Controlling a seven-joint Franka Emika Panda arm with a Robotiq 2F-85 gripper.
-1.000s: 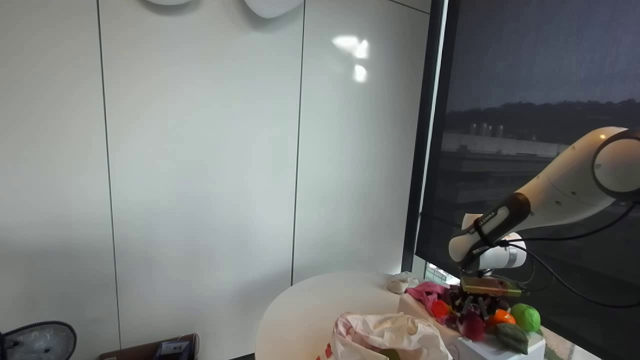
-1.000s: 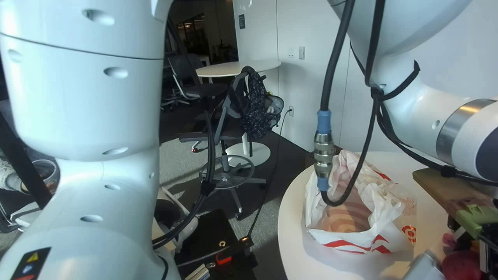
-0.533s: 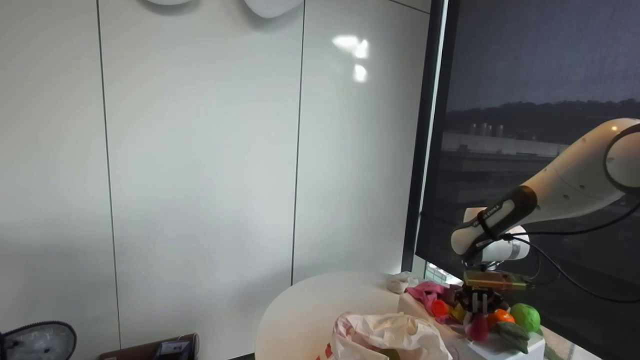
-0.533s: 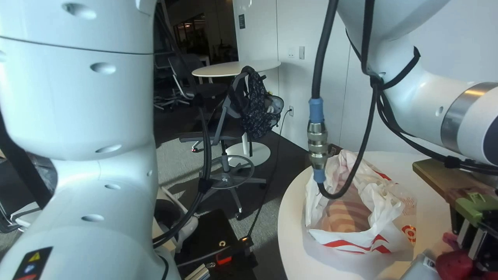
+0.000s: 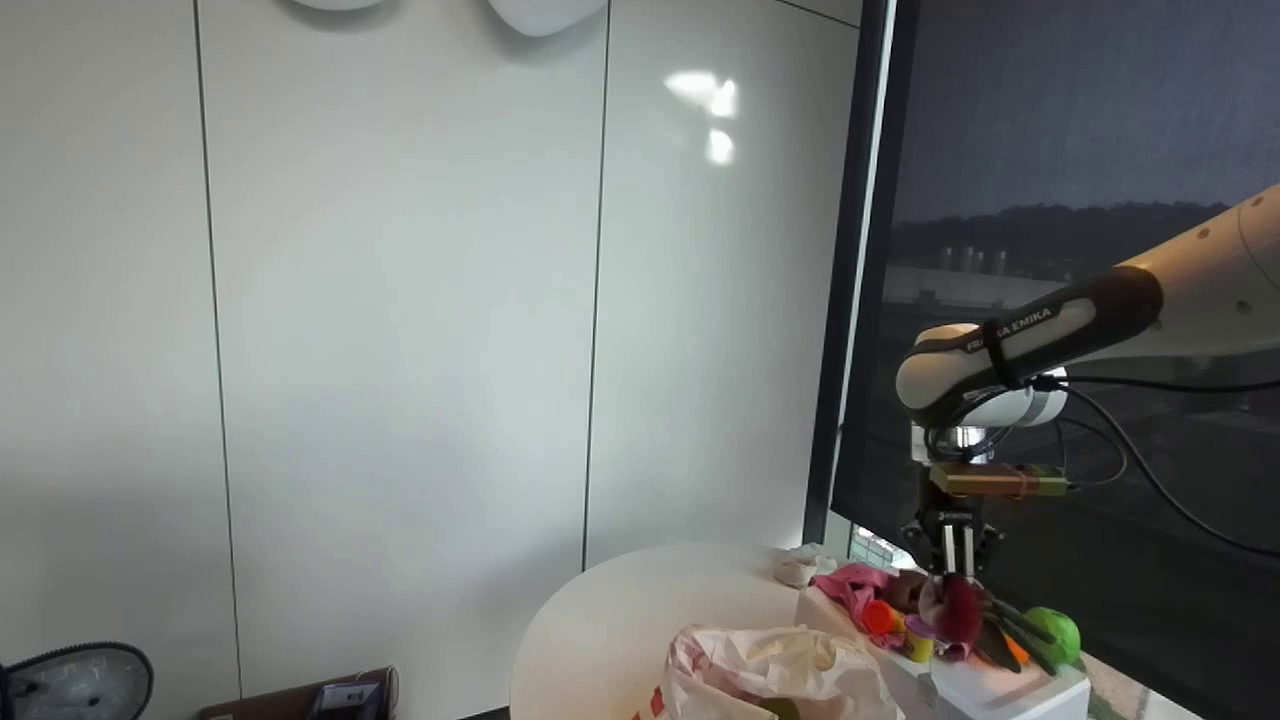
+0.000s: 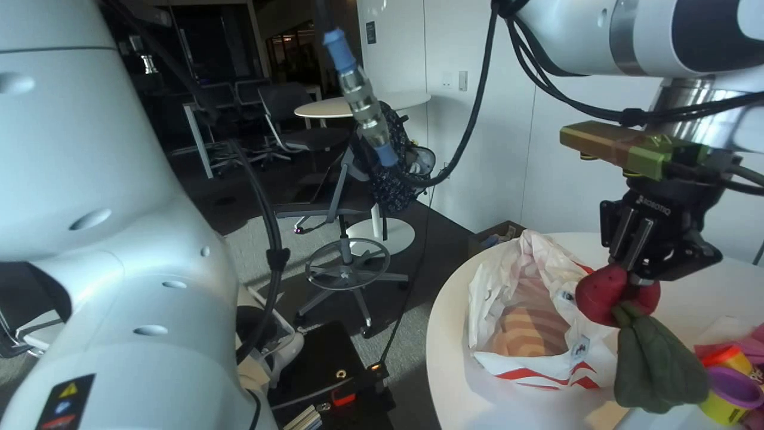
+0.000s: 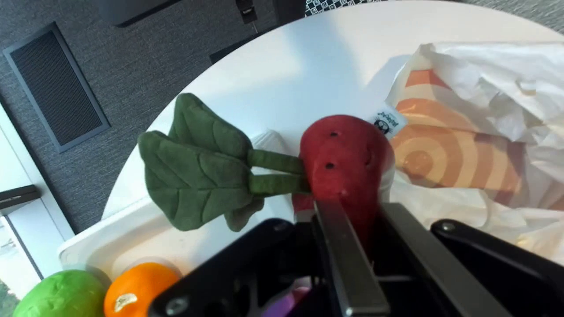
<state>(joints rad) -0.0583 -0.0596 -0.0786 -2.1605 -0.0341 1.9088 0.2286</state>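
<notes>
A red plush vegetable (image 7: 343, 158) with green cloth leaves (image 7: 198, 171) hangs from my gripper (image 7: 359, 206). The two metal fingers are shut on its red body, pinching the fabric between them. In an exterior view the red plush (image 6: 600, 295) is held under the gripper (image 6: 634, 273), its leaves (image 6: 653, 364) drooping down and to the right. Seen in an exterior view, the gripper (image 5: 958, 570) points straight down, with the red plush (image 5: 962, 612) above a white bin (image 5: 1010, 690). Part of the plush is hidden behind the fingers.
A white bag (image 6: 537, 361) with red markings stands open on the round white table (image 6: 459, 352). In the bin lie an orange fruit (image 7: 140, 290) and a green ball-like item (image 7: 61, 296). Purple-lidded tub (image 6: 737, 391), orange-lidded tub (image 5: 880, 617) and pink cloth (image 5: 855, 590) are close by.
The gripper has closed on the red plush and risen, lifting it with its leaves up from among the other items. The arm has moved upward; the bag has stayed put.
</notes>
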